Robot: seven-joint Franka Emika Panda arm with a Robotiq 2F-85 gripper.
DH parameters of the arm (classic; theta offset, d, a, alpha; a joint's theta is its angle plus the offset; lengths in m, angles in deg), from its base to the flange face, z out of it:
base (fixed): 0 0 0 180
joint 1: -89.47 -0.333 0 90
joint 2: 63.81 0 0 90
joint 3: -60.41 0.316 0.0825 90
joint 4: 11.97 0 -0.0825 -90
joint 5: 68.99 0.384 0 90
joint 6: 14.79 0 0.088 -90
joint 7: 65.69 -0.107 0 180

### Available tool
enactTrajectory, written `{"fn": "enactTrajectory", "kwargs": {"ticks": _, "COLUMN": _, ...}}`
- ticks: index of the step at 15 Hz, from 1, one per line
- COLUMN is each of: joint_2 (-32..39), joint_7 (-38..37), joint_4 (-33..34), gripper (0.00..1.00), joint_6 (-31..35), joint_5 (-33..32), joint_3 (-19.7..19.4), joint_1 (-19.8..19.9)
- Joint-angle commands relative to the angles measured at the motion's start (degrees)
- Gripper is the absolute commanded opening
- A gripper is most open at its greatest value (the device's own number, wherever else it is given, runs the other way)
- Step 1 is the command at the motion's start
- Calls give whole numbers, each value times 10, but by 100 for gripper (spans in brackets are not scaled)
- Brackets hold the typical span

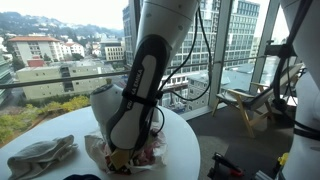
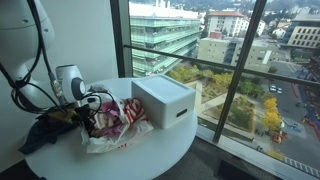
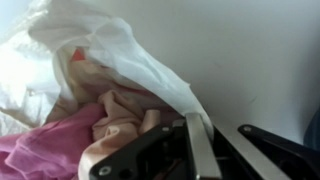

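1. Jaws are closed on the rim of the white plastic bag (image 2: 118,128), which lies just beside the white box (image 2: 165,100) on the round desk (image 2: 150,158).
2. Jaw state: nearly shut. The wrist view shows dark linkage and two pale fingers (image 3: 200,145) close up against the bag film (image 3: 130,50). In both exterior views the tips are at the bag.
3. Bag contents in the wrist view: pink cloth (image 3: 45,150) with a peach cloth (image 3: 120,115) heaped on it, right in front of the jaws.
4. The bag sits on the room side of the box. Whether it touches the box or is just short of it cannot be told.
5. A dark cloth heap (image 2: 45,130) lies well apart from the box, with the bag between them.
6. The arm (image 1: 140,70) stands over the bag and covers part of the box (image 1: 100,100) in an exterior view.
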Motion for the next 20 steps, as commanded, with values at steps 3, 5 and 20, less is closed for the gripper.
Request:
{"fn": "enactTrajectory", "kwargs": {"ticks": 3, "joint_2": -94, "joint_7": 55, "joint_4": -19, "gripper": 10, "joint_6": -31, "joint_5": 117, "joint_3": -3, "joint_1": 10}}
{"fn": "enactTrajectory", "kwargs": {"ticks": 5, "joint_2": -124, "joint_7": 55, "joint_4": -20, "gripper": 10, "joint_6": -40, "joint_5": 131, "joint_3": -5, "joint_1": 8}}
{"fn": "enactTrajectory", "kwargs": {"ticks": 20, "joint_2": -208, "joint_7": 293, "joint_4": -34, "gripper": 56, "joint_6": -181, "joint_5": 354, "joint_3": 83, "joint_1": 17}}
